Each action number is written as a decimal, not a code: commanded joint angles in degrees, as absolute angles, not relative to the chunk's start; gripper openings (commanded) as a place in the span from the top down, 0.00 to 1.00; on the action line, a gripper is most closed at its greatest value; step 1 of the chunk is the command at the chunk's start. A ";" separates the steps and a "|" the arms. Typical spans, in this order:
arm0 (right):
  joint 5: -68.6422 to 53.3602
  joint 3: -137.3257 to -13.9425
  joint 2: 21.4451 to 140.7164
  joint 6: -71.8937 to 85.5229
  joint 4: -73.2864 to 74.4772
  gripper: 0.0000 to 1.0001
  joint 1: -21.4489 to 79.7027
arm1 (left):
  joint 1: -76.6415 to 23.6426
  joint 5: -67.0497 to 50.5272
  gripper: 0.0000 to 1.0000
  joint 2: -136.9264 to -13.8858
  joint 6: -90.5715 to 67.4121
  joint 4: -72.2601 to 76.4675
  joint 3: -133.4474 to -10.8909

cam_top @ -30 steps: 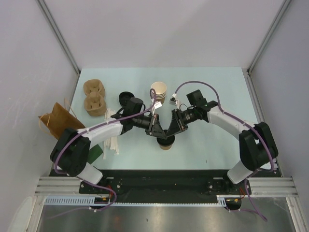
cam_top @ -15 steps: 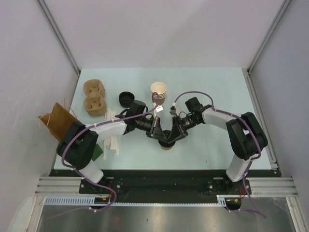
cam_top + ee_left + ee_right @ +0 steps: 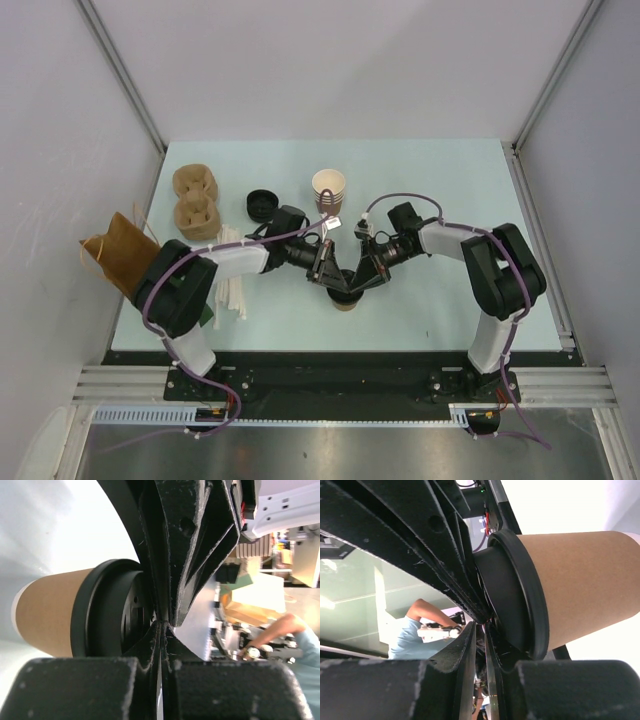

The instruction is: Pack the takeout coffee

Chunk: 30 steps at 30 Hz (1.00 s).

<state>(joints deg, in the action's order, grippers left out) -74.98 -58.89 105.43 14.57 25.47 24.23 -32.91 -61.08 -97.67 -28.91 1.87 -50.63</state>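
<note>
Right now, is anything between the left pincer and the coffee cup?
Nothing visible does. The left pincer, closed, is right at the black lid of the coffee cup, with no object between. The right pincer is at the same lid from the opposite side.

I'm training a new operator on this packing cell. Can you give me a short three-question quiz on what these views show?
1. Multiple choice: where on the table is the coffee cup?
A) back left corner
B) middle, nearer the front edge
C) back right corner
2. True or false: the black lid is on the coffee cup.
3. Fill in the blank: the fingers of the left gripper are ____ (open or shut).

Key: 1 B; 2 true; 3 shut.
</note>
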 commanded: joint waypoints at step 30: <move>-71.01 -60.46 102.58 20.47 20.30 0.75 27.15 | -33.48 -60.47 0.97 -97.31 -26.28 1.58 -50.98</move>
